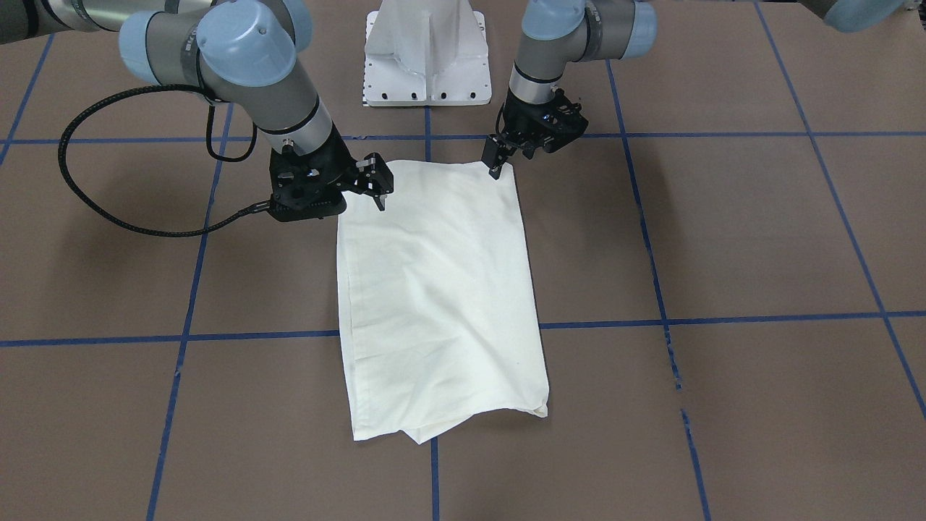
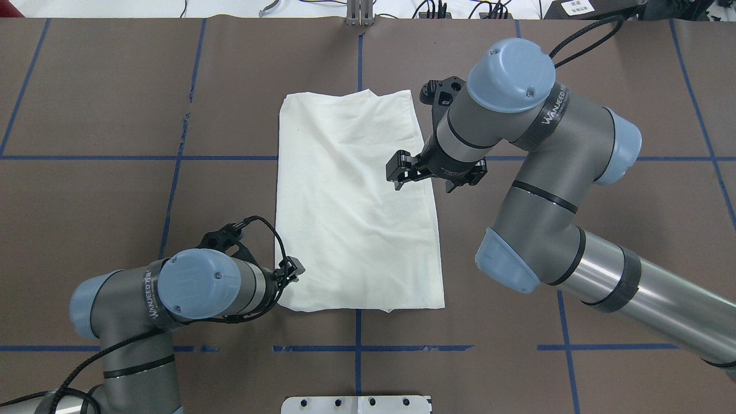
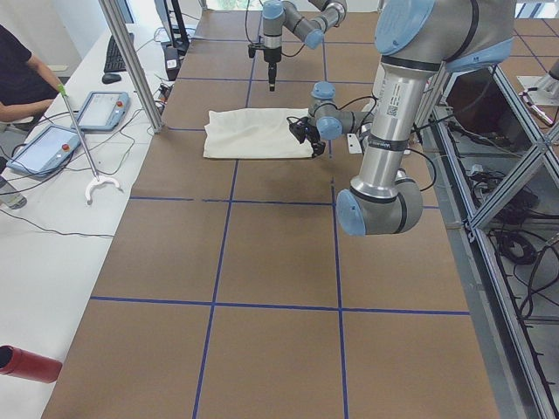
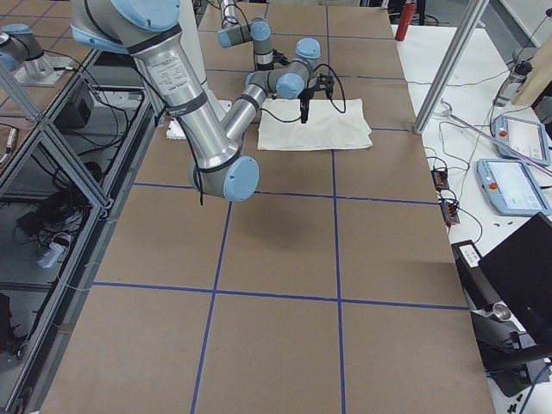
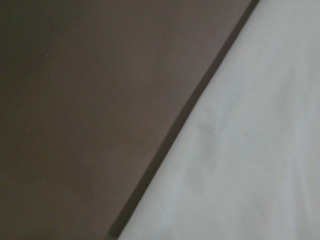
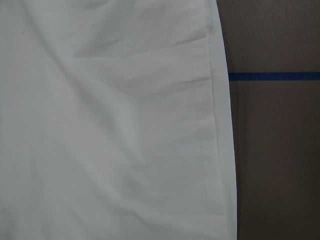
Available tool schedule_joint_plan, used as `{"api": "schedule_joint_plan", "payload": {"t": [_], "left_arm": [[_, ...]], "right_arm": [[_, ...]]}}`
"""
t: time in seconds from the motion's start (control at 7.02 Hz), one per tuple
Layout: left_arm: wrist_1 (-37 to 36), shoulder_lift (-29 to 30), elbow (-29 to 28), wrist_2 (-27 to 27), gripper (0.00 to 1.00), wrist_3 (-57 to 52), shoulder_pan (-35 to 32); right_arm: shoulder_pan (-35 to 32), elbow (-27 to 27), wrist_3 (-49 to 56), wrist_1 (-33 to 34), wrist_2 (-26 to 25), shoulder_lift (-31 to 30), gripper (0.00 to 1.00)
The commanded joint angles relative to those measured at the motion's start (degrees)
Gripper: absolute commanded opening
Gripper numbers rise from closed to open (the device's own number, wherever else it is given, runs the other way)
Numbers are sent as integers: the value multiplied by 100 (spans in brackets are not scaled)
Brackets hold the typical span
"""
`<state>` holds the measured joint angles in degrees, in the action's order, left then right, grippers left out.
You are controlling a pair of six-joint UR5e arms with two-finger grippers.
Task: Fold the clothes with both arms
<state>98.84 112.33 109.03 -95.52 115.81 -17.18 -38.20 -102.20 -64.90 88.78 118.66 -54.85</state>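
Left wrist view out of focus: shirt edge and counter smeared, no weave or stitching legible. Overhead: left end effector mostly tucked behind its own wrist, jaw gap unreadable. Right end effector seen obliquely, gap likewise unclear; both mere specks in the side views. Shirt's underside hidden. Pedestal cropped by top edge; person cut by left edge.

Front view steeply down, robot base at frame top, overhead from behind, side views far along the table, wrist views close, left apparently blurred, all sharing the shirt.
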Motion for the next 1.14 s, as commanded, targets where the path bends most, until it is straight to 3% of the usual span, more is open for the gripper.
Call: {"api": "schedule_joint_plan", "payload": {"t": [0.0,0.57,0.71,1.0], "left_arm": [[-66,96,-83,16,89,3,83],[-49,211,-285,33,85,-50,83],[-40,211,-285,33,74,-41,83],[-40,202,-285,42,41,-59,74]], "right_arm": [[14,7,-5,-18,-9,-17,100],[5,16,-5,-18,-36,-8,100],[5,16,4,-18,-62,-8,100],[-3,16,4,-18,-62,-8,100]]}}
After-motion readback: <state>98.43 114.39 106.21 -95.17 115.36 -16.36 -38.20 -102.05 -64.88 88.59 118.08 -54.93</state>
